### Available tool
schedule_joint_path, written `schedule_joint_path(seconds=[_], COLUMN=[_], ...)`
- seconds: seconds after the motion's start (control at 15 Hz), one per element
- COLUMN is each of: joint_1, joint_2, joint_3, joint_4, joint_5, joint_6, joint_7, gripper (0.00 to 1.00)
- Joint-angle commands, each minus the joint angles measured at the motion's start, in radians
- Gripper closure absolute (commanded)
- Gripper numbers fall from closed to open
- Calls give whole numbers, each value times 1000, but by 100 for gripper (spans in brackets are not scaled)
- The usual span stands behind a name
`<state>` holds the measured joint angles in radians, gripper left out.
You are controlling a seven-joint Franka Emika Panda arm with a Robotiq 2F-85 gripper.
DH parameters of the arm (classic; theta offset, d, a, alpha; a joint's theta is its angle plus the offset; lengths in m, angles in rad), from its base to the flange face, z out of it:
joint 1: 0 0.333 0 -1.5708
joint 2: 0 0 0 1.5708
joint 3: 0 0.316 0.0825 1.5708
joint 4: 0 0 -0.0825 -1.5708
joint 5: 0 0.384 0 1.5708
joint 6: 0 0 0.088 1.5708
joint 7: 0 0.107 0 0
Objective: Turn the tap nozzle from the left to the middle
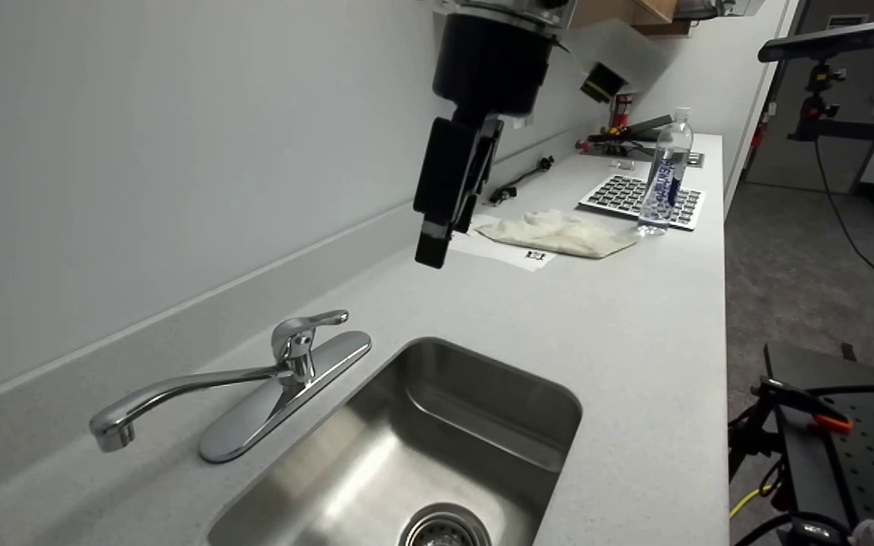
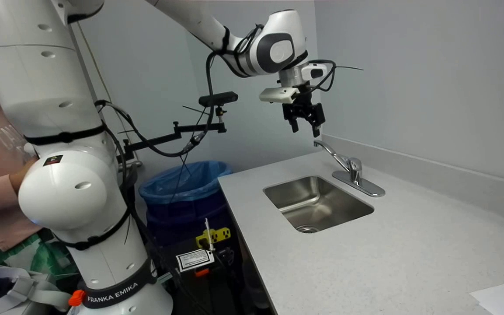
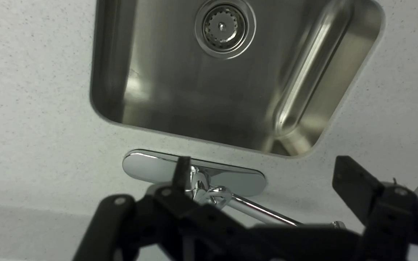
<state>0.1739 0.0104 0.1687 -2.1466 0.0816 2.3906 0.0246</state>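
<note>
The tap nozzle (image 1: 186, 385) is a long slim chrome spout with a downturned tip. It extends from the faucet body (image 1: 296, 353) over the counter beside the sink, not over the basin. It also shows in an exterior view (image 2: 334, 154) and in the wrist view (image 3: 263, 211), where the gripper hides part of it. The short lever handle (image 1: 327, 318) sits on top of the faucet. My gripper (image 2: 305, 130) is open and empty, above the faucet and apart from it. In the wrist view the gripper's fingers (image 3: 262, 168) are wide apart, with the spout visible below them.
The steel sink basin (image 1: 399, 425) is set in the counter (image 1: 634, 341) in front of the faucet. A wall and backsplash (image 2: 444, 166) stand close behind the faucet. A cloth (image 1: 558, 231), a bottle (image 1: 664, 178) and a black-and-white board (image 1: 618, 193) lie farther along the counter.
</note>
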Motion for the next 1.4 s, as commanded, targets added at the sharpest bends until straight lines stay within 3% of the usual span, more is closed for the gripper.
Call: schedule_joint_path(seconds=[0.0, 0.47, 0.93, 1.33], joint_1=[-1, 8, 55, 141], joint_2=[0, 93, 232, 357], joint_3=[1, 12, 11, -43], joint_4=[3, 74, 216, 335], joint_5=[0, -5, -52, -128], joint_6=[-4, 92, 194, 283], joint_7=[1, 45, 225, 466], gripper=[0, 0, 0, 0])
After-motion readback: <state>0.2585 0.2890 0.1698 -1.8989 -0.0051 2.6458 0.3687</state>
